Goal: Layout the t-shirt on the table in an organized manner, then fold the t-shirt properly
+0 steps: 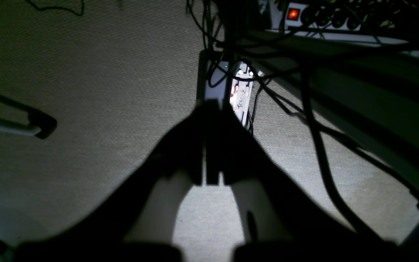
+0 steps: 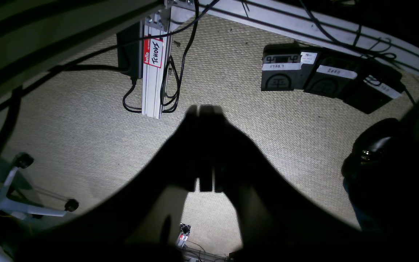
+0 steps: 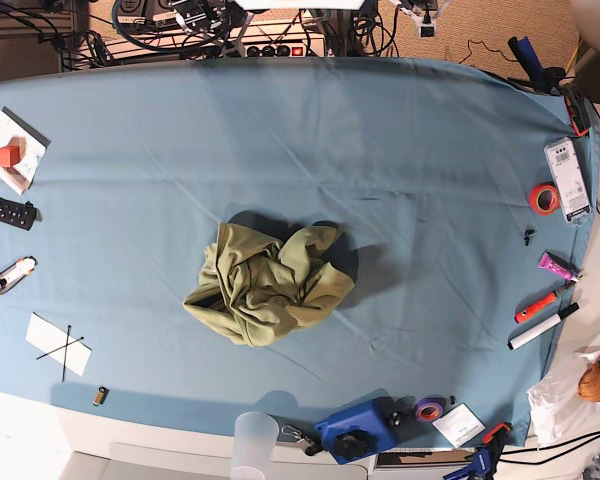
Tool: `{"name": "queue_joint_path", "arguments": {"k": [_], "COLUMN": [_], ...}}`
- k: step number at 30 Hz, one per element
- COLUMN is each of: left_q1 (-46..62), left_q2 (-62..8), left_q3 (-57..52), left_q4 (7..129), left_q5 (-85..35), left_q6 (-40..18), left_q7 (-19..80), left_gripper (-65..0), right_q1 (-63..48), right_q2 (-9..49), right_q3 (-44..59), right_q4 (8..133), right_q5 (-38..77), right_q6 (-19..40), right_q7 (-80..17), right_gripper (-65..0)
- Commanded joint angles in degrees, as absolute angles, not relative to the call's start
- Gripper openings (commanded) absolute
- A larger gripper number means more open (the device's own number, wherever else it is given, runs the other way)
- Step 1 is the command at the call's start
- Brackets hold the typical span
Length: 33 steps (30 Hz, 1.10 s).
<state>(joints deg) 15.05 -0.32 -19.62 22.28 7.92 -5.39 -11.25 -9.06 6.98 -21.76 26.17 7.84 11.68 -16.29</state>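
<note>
The olive-green t-shirt (image 3: 268, 285) lies crumpled in a heap near the middle of the table (image 3: 420, 150), which is covered in light blue cloth. Neither arm shows in the base view. In the left wrist view my left gripper (image 1: 212, 109) is shut with nothing in it and points down at the carpeted floor beside an aluminium frame leg (image 1: 213, 83). The right wrist view shows my right gripper (image 2: 205, 109), also shut and holding nothing, over carpet. The t-shirt is out of both wrist views.
Small items line the table's edges: a remote (image 3: 7, 210), a white card with a red cube (image 3: 10, 150), red tape (image 3: 543, 198), markers (image 3: 542, 325), a blue tool (image 3: 358, 430) and a clear cup (image 3: 254, 440). Foot pedals (image 2: 289, 72) and cables lie on the floor.
</note>
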Motion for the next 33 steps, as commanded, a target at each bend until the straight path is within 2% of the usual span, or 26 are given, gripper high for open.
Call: {"name": "queue_joint_path", "arguments": {"k": [1,33], "left_q1": [15.73,20.51], "left_q2": [-0.34,-2.55], "left_q3": [-19.62,-19.62], "left_q4": [22.48,25.96], "left_q5": [7.9,7.66], "left_q6": [-5.54,-5.98], "left_q7": [-11.84,-14.2], "left_gripper": [-65.0,-65.0], "right_q1": [-9.41,-10.37], "right_q2": [7.31,8.27], "right_q3": [-21.76,-21.76], "right_q4": [26.52,26.68], "right_q5": [8.08,7.94], "right_q6": [12.01,12.01], "right_q7": [-16.47,-16.49], "right_gripper": [-65.0,-65.0]}}
